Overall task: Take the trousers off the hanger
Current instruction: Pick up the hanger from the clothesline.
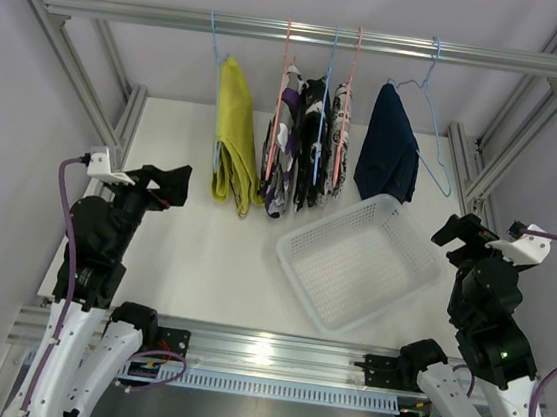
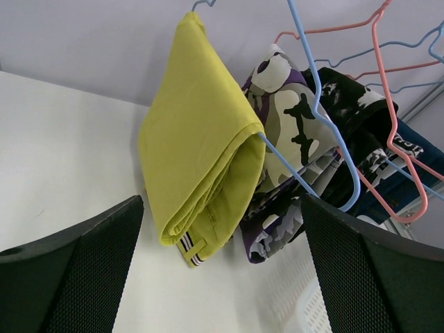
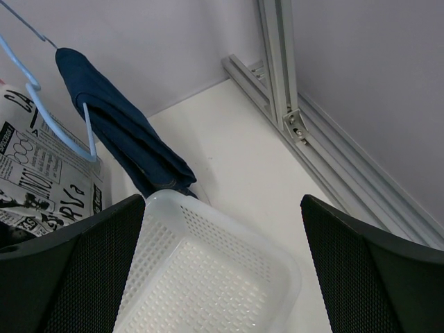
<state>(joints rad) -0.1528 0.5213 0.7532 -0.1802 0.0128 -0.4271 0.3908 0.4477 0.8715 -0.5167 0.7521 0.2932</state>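
Observation:
Five pairs of trousers hang folded over wire hangers on the top rail: yellow, purple-white-black patterned, black-and-white splatter, grey-white patterned and navy. My left gripper is open and empty, left of and below the yellow trousers. The purple patterned pair hangs right of them in the left wrist view. My right gripper is open and empty, right of the basket. The navy trousers show in the right wrist view on a blue hanger.
A white perforated basket sits on the table below the hangers; its rim also shows in the right wrist view. Aluminium frame posts stand at both back corners, with a rail along the right table edge.

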